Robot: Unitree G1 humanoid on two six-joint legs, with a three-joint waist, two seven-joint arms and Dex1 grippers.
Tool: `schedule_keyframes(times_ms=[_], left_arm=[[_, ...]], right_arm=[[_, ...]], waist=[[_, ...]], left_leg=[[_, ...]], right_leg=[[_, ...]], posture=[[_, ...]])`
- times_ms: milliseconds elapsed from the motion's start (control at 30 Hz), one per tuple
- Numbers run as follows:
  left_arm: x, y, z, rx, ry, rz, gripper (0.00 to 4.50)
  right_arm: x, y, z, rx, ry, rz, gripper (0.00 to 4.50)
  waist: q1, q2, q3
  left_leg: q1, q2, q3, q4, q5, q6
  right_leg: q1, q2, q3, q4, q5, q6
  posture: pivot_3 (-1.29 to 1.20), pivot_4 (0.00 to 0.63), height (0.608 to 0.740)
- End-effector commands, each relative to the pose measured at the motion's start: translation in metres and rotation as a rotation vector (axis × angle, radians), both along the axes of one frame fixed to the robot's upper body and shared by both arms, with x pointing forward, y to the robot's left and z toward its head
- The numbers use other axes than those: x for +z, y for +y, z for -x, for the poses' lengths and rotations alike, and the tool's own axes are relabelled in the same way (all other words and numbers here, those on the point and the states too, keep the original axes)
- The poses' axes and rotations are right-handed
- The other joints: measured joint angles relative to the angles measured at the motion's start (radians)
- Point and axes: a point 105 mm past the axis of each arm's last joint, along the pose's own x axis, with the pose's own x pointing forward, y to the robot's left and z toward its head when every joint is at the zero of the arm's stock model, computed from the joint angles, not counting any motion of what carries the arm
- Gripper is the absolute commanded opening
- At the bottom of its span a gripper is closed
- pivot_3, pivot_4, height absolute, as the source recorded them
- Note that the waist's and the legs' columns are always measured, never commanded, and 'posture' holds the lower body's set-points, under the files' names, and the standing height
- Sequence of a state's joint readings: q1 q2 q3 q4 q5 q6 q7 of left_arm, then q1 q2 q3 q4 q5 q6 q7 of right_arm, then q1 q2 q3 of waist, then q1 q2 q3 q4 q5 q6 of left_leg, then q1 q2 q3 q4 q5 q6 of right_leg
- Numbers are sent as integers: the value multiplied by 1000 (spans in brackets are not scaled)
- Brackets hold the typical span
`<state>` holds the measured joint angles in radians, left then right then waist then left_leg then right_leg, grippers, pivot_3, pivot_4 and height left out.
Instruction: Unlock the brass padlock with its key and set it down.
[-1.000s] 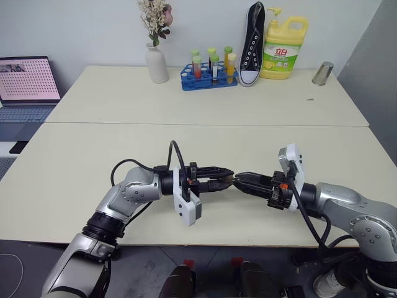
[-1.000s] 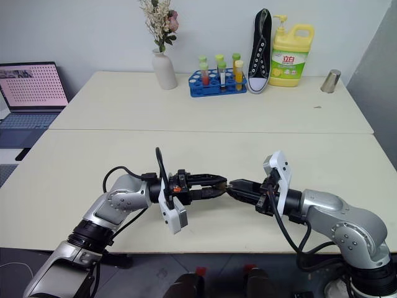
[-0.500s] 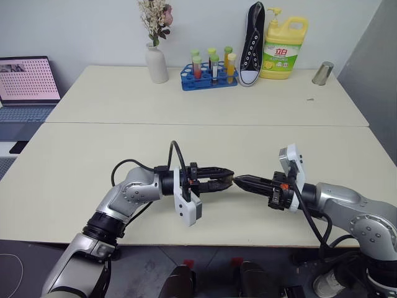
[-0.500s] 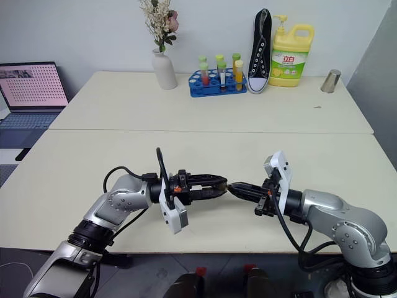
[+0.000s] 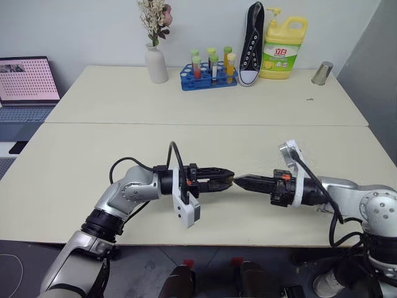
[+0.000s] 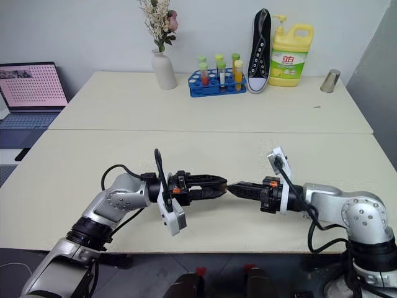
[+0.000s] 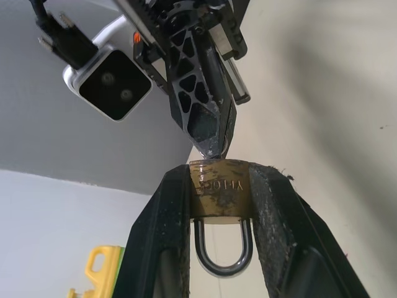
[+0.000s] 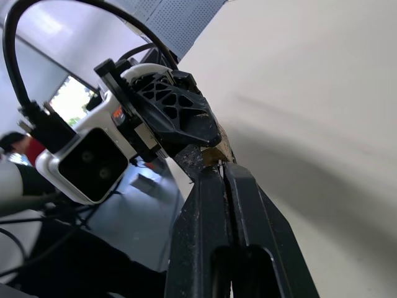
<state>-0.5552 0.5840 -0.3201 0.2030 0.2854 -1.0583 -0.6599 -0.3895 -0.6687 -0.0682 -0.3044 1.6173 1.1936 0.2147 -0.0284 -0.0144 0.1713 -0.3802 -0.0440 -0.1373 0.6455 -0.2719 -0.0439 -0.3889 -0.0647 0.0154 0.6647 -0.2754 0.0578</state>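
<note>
While the left gripper (image 7: pixel 218 205) clamps the brass padlock (image 7: pixel 219 194) above the table (image 5: pixel 124 155), the right gripper (image 7: pixel 212 147) is pinched together at its keyhole end — any key's hidden, so a crooked twist could pop the padlock loose.

Tiny brass padlock (image 7: pixel 219 194), shackle closed, clamped between left pincer (image 7: pixel 219 205) fingers.

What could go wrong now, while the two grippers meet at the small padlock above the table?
1. The left gripper clamps the brass padlock only by its narrow sides; twisting could make it slip or rotate.
2. The shut right gripper presses its tip at the lock's end; the key is not discernible, so it may be misaligned.
3. If dropped, the lock falls to the table.
</note>
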Motion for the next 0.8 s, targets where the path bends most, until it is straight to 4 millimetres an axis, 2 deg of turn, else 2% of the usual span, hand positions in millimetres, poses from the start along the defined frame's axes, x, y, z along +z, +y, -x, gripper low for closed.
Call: schedule_keyframes(times_ms=[33,400,533,633,800], left_arm=[[-4,-2,2,-24,-21,-30,988],[-5,-2,1,-17,-27,-27,988],[-5,-2,2,-21,-19,-19,988],[-3,-3,2,-18,-9,-5,988],[-1,-3,3,-19,-2,9,988]], right_arm=[[22,6,2,37,21,-76,0],[24,14,3,43,86,-83,0],[24,18,3,52,29,-52,0],[24,20,6,62,-134,55,684],[21,11,3,85,-396,231,2402]], waist=[[-1,0,0],[-1,0,0],[-1,0,0],[-1,0,0],[-1,0,0]], left_leg=[[0,0,0,0,0,0],[0,1,0,0,0,0],[0,1,0,0,0,0],[0,1,0,0,0,0],[0,0,-1,0,0,0]], right_leg=[[0,0,0,0,0,0],[0,0,0,0,0,0],[0,0,0,0,0,0],[0,0,0,0,0,0],[0,0,0,0,0,0]], posture=[[0,150,740],[0,150,740],[0,150,740],[0,150,740],[0,150,740]])
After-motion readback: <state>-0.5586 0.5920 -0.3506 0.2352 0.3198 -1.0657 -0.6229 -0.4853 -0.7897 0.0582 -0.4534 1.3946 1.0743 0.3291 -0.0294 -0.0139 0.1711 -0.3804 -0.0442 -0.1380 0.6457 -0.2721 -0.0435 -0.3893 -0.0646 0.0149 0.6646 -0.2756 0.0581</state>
